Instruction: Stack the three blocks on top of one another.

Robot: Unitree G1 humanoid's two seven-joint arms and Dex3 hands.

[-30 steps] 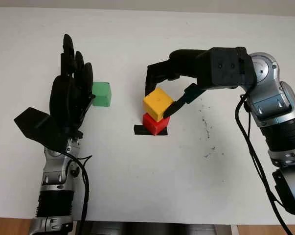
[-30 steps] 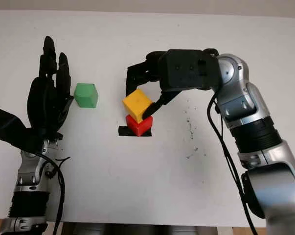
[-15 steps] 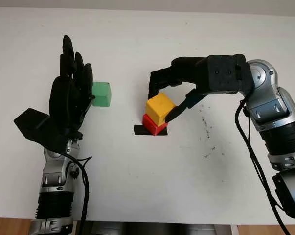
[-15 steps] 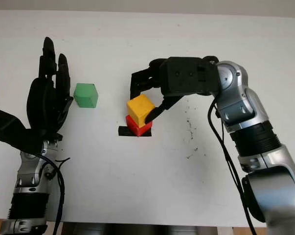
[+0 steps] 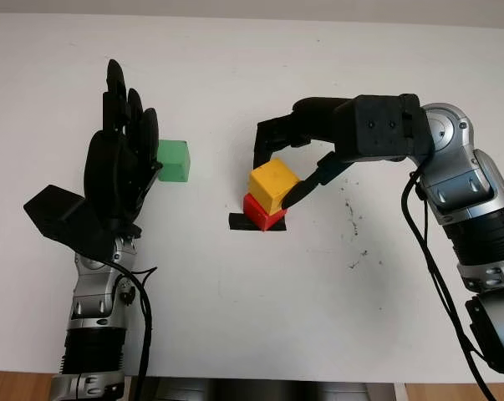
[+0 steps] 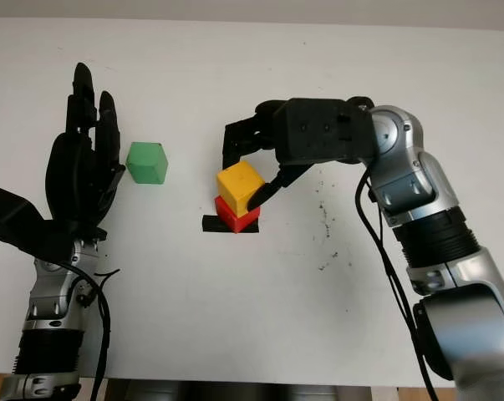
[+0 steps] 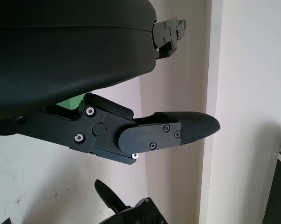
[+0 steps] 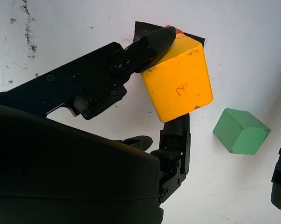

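Note:
The yellow block (image 5: 272,185) sits on the red block (image 5: 263,215), which stands on a black tape mark (image 5: 238,223) near the table's middle. My right hand (image 5: 278,174) is shut on the yellow block, one finger behind it and the thumb (image 8: 152,41) at its front right. The wrist view shows the yellow block (image 8: 178,83) pinched between fingers, with a sliver of red beneath. The green block (image 5: 173,160) lies alone on the table to the left. My left hand (image 5: 122,171) is open, held upright just left of the green block.
White table (image 5: 252,309) all around. Small dark specks (image 5: 352,219) mark the surface right of the stack. The table's front edge runs along the bottom of the view.
My right hand lowered the yellow block onto the red block, then held still. The left hand and the green block have not moved.

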